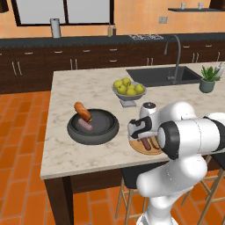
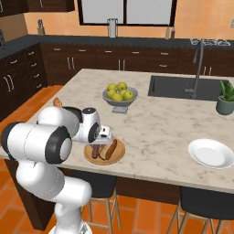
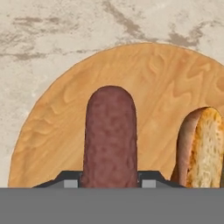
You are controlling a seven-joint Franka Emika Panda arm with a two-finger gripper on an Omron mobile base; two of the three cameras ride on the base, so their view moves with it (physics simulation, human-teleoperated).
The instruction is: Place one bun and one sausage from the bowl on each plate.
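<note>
The tan wood plate lies near the counter's front edge, and a dark reddish-brown sausage rests lengthwise on it. My gripper is shut on that sausage, with its fingertips against both sides of the near end. A golden-brown bun lies beside it on the same plate. To the left, the dark bowl holds another bun leaning on its rim and a pinkish sausage. The white plate sits bare at the right.
A pale grey bowl of yellow-green fruit stands behind the wood plate. The sink with its faucet and a potted plant are at the far right. Stools stand under the counter's front edge.
</note>
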